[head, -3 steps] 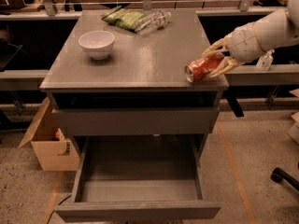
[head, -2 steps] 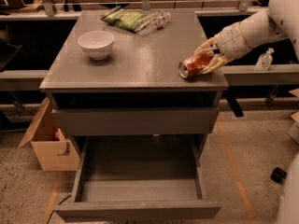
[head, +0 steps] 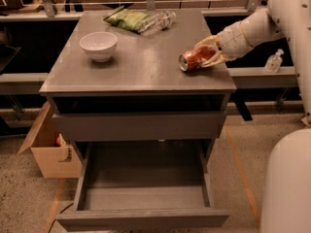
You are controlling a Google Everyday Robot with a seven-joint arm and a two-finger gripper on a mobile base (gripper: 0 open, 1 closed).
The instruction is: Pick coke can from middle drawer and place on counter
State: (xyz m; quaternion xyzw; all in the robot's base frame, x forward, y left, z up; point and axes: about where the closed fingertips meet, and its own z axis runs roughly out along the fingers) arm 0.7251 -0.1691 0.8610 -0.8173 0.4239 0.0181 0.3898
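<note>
At three o'clock on the table (head: 146, 69) we find the coke can (head: 190, 61) lying on its side, silver end facing nine o'clock. The gripper (head: 198, 57) reaches in from the three o'clock edge, and its pale fingers (head: 206, 44) are clamped on the can, one above it and one below.

A second ago the can hung right at the table's three o'clock edge. Since then we have carried it inward toward nine o'clock, so it now sits well over the grey top, not at the rim. Whether it already touches the surface or hovers just off it, we cannot tell.

The middle drawer (head: 143, 198) stands pulled out at six o'clock with nothing in it, so we judge the pick finished and the placing nearly done. What remains, as we see it, is to settle the can, release it and draw back. Lying sideways, it may roll once released.

The white bowl (head: 98, 45) at ten o'clock and the water bottle (head: 158, 21) at twelve stand well apart from the can.
</note>
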